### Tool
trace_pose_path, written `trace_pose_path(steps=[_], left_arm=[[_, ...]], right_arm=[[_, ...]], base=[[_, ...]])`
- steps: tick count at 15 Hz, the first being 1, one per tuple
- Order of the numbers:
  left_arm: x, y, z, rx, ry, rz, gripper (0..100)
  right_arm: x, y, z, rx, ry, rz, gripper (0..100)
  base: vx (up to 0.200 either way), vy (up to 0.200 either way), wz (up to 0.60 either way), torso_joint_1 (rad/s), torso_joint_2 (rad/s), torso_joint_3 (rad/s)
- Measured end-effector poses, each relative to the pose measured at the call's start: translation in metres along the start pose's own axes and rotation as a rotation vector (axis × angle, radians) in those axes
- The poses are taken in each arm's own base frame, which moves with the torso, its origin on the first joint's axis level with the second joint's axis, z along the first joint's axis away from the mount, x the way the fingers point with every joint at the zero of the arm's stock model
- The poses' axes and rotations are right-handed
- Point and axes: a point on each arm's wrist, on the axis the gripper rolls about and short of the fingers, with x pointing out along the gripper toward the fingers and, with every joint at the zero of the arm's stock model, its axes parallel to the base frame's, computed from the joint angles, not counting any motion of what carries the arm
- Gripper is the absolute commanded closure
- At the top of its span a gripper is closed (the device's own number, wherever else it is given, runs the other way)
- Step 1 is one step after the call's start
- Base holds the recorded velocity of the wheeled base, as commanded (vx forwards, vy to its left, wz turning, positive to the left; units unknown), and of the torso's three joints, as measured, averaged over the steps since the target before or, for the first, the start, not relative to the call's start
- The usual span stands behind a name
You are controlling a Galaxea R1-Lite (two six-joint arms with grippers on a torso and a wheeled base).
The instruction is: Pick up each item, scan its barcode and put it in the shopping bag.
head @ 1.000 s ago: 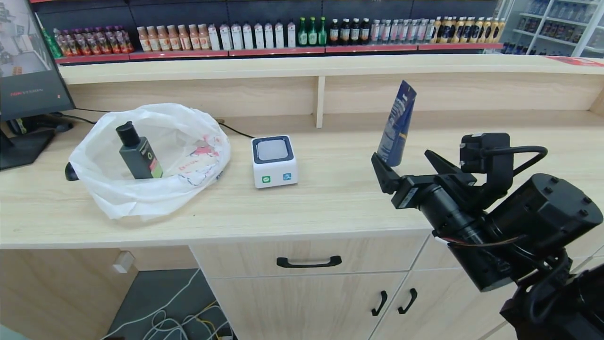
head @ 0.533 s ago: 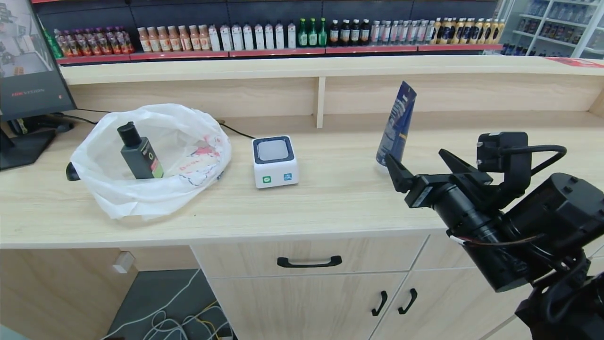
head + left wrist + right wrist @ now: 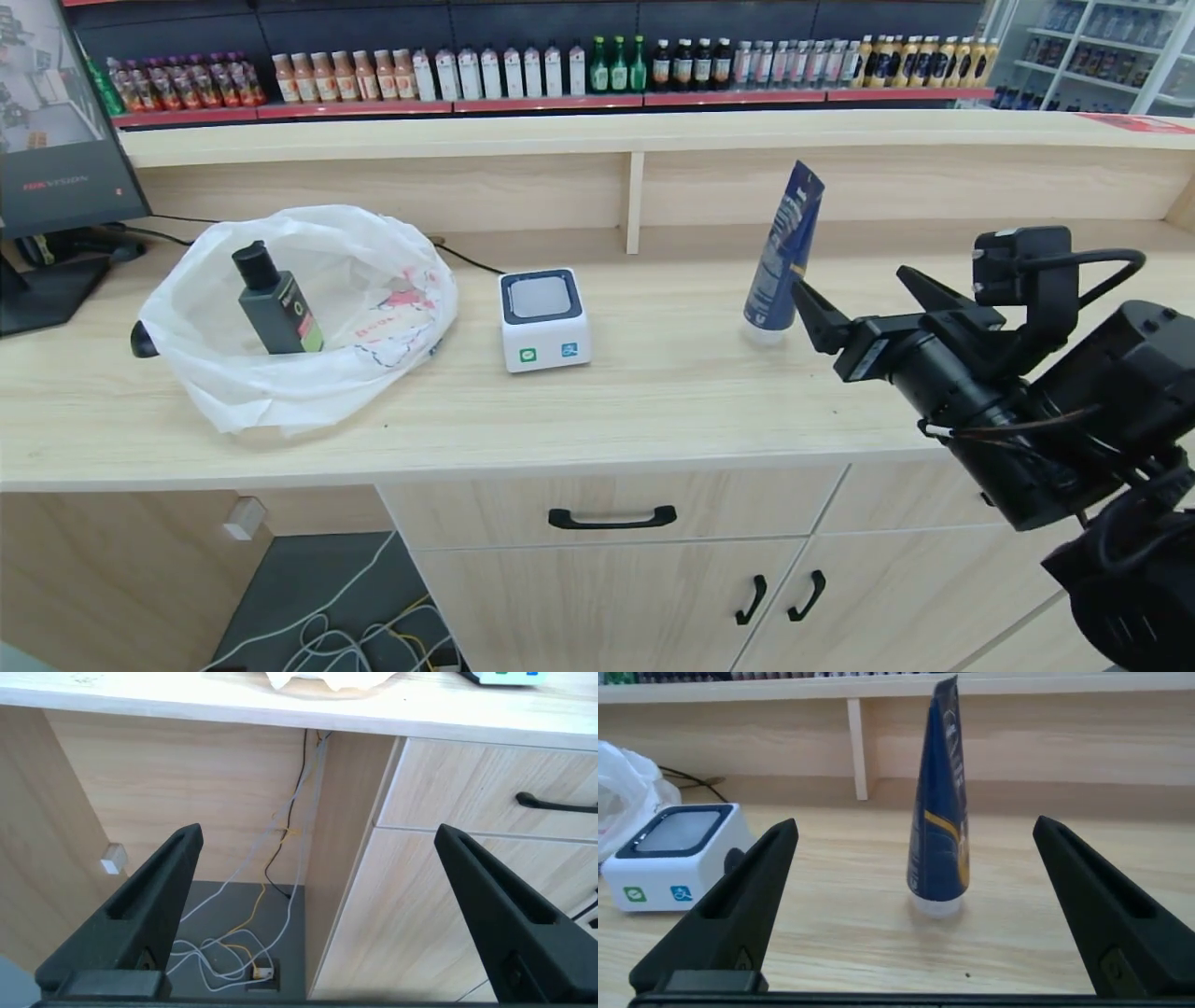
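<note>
Right hand [image 3: 851, 280] is wide open, fingers spread and gripping nothing. It hovers just over the light wooden tabletop [image 3: 653, 401]. Straight ahead of it stands the tall blue squeeze tube [image 3: 784, 247], upright on its pale cap, near the fingertips but clear of them. In the right wrist view the tube sits centred in the gap line between the two black fingers, farther out than their tips.

Over to the middle is the small white cube scanner with the grey glass top [image 3: 543, 319], well apart from the tube. Left of that is the crumpled white plastic shopping bag [image 3: 373, 280], mouth open, with a dark grey bottle with a black cap [image 3: 275, 303] leaning inside it.

Left hand [image 3: 318, 840] is spread open too and holds nothing. It hangs low, below the tabletop's front edge, facing the wooden cabinet front — loose cables [image 3: 234, 952] lie on the floor beneath.
</note>
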Motion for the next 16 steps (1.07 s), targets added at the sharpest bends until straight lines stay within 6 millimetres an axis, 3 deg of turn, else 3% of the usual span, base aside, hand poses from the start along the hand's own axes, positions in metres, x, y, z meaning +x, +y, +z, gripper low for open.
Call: trace_pose_path(steps=[4,7,16], left_arm=[[0.0,0.0,0.0,0.0,0.0,0.001,0],[0.0,0.0,0.0,0.0,0.0,0.0,0],[0.0,0.0,0.0,0.0,0.0,0.0,0]], right_arm=[[0.037,-0.002,0.025,-0.021,0.052,-0.021,0],[0.051,-0.003,0.039,0.009,0.063,-0.031,0],[0.066,-0.002,0.021,0.074,0.123,-0.006,0]], base=[[0.0,0.0,0.0,0.0,0.0,0.0],[0.0,0.0,0.0,0.0,0.0,0.0],[0.0,0.0,0.0,0.0,0.0,0.0]])
